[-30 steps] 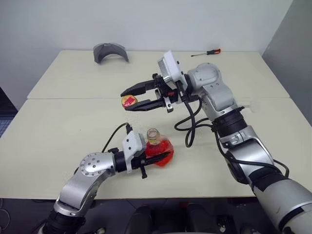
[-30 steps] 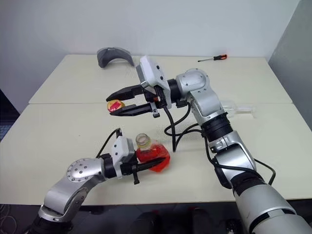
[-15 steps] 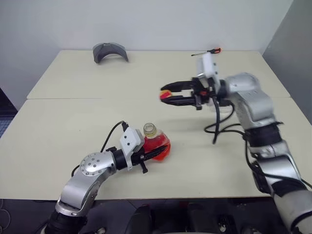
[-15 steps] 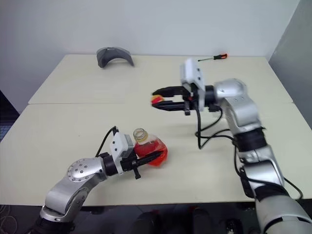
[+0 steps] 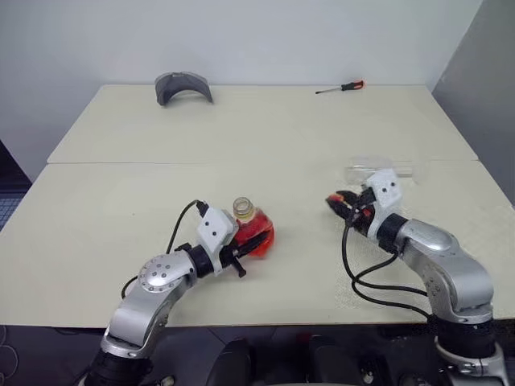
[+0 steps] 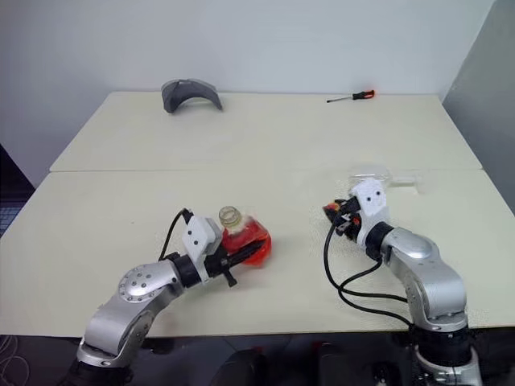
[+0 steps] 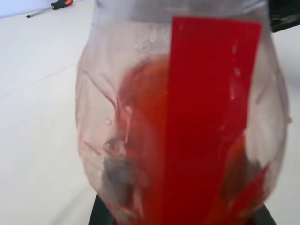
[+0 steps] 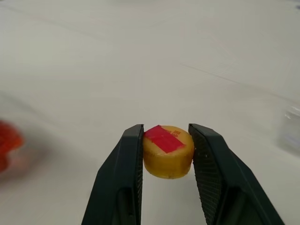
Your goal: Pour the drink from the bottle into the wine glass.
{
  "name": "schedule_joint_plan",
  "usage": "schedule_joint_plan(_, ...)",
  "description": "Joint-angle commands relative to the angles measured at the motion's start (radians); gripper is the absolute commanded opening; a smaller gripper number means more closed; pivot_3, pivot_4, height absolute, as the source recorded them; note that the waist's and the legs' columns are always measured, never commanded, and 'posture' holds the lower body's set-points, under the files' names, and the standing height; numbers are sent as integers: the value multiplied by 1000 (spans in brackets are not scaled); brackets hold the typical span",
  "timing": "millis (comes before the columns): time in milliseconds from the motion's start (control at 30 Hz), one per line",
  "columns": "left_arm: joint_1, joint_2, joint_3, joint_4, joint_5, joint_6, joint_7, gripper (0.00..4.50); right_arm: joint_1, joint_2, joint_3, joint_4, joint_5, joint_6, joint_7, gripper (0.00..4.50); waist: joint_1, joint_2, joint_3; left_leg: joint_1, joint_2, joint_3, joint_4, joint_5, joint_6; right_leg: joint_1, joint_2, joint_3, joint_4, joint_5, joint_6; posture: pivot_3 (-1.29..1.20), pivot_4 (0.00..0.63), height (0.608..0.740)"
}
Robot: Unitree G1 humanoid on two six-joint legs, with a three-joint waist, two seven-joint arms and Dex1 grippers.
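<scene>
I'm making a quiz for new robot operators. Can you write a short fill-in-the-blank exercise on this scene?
1. The left hand grips the small clear plastic bottle of red-orange ____.
2. The right hand pinches a yellow round ____ with a red sticker.
3. The bottle's neck is ____, with nothing covering it.
4. At the beige table's far edge lies a red-handled ____.

Missing words: drink; cap; open; screwdriver
</scene>
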Motion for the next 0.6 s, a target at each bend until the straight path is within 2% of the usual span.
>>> schedule_joint_plan(33,-19,-5,0,-21,1,-16,-4,954,52,66,-56,-19,-74,-5,-174,1188,1,0,0,0,0,0,0,0,0,0,0,0,0,0,0,0,150,740)
schedule_joint_plan(233,-64,-5,-2,21,-7,-26,-42,954,132,157,-63,18,-139,-79,-304,1188,0,0,0,1,0,3,0,0,0,0,0,2,0,0,0,0,150,740)
schedule_joint_plan(467,-92,-7,-3,51,-1,-40,-68,954,148,167,-31,69,-152,-122,-313,1188,-7,0,0,1,0,3,0,-1,2,0,1,2,0,0,0,0,150,740)
schedule_joint_plan(600,-93,-9,-1,54,2,-44,-70,954,150,183,-57,57,-117,-51,-309,2516,-11,0,0,1,0,3,0,-1,2,0,1,2,0,0,0,0,150,740)
